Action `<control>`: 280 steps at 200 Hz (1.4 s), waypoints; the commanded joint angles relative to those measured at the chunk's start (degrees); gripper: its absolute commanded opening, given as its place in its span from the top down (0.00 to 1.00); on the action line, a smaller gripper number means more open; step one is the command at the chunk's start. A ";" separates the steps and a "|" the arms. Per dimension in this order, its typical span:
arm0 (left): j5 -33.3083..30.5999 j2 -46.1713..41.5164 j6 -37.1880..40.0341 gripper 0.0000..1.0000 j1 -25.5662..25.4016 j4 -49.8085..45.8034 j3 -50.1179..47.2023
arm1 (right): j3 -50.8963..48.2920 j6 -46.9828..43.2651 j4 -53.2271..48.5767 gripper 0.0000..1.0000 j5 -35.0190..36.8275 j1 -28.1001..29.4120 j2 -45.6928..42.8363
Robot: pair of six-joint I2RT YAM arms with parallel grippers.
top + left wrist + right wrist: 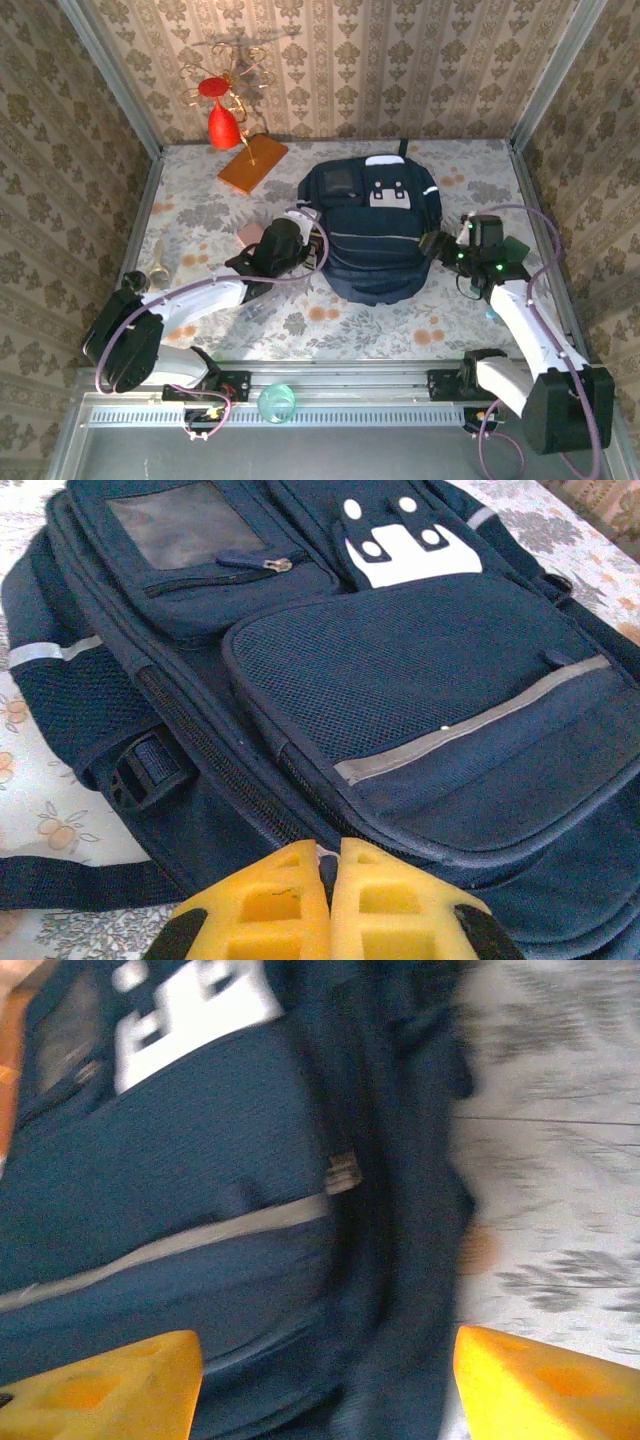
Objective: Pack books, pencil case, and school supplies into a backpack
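Note:
The navy backpack (375, 235) lies flat in the middle of the table, front pockets up, with a grey-white patch (405, 552) near its top. My left gripper (332, 848) (310, 250) is at the backpack's left side. It is shut on a small dark zipper pull at the main zipper. My right gripper (325, 1345) (442, 250) is open and straddles the backpack's right edge, in a blurred view. The pink pencil case (250, 235) peeks out beside my left wrist. A small bluish school supplies piece (490, 315) lies by my right forearm. A dark green book is partly hidden behind my right arm.
An orange flat slab (252, 163) lies at the back left, below a red ornament (222, 122) on a gold stand. A gold-coloured tool (158, 266) lies near the left wall. A teal round object (277, 403) sits on the front rail.

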 commanded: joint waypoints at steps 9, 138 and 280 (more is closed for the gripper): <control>-0.32 0.00 -0.82 1.00 -0.82 2.48 3.03 | 3.40 -11.38 2.14 0.28 7.95 15.02 0.64; -0.32 -1.73 -0.84 1.00 -1.22 -0.16 4.54 | 11.50 -30.21 13.09 0.50 22.41 40.72 19.76; -1.40 -5.51 -0.43 1.00 4.36 -0.80 1.86 | 5.25 -26.43 16.32 1.00 32.17 40.38 15.77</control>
